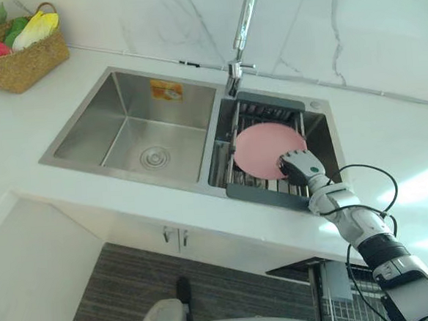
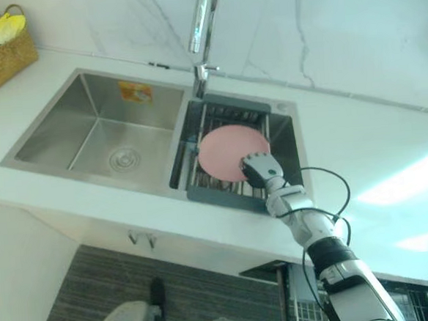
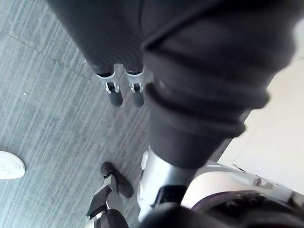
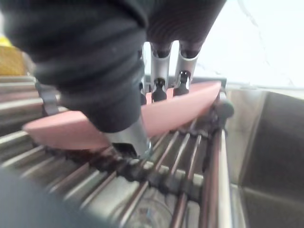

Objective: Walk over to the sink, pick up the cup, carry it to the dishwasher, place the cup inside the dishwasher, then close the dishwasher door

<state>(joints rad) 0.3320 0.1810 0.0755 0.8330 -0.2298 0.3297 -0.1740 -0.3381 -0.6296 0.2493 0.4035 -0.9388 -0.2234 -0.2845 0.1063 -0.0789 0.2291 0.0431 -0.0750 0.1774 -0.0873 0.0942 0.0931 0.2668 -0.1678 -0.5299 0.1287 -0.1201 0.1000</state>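
Step in hand: pick-up at the sink, centre of frame. The thing under the hand is a flat pink plate, not cup-shaped. It lies slightly tilted on the wire rack in the right-hand basin, below the faucet.

Right hand is at the plate's near rim, lower right of the disc. In the wrist view its fingers lie close together across the plate's top and the thumb comes in at the rim from below. This reads as a pinch on the edge. Left hand hangs low over the floor, fingers slack and straight.

To do it well, my judgement:
- seat the thumb fully under the rim before lifting; an edge pinch on a smooth plate may slip
- lift straight up, clear of the rack bars, then draw back over the front ledge
- keep the plate near level, away from the faucet
- move slowly; the far rim may catch on a bar

Basket at upper left, well apart
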